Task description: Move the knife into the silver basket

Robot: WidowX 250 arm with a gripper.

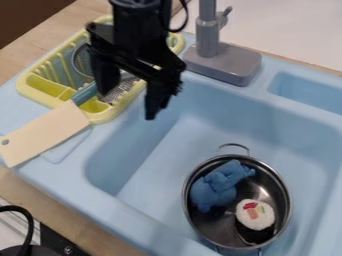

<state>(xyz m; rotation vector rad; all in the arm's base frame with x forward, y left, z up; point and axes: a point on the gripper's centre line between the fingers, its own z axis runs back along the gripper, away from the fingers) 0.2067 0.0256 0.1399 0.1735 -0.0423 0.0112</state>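
- Overhead, the black two-finger gripper [127,104] hangs above the near right edge of the yellow plastic dish rack [32,94], its fingers spread apart.
- The toy knife with a broad cream blade and teal handle [47,132] lies at the sink's left corner, handle over the rack; whether a finger touches it, one cannot tell.
- Low in the light-blue plastic sink [83,195] stands the silver metal pot [270,175], holding a blue soft-looking toy [217,187] and a white round toy with red marks [255,215].
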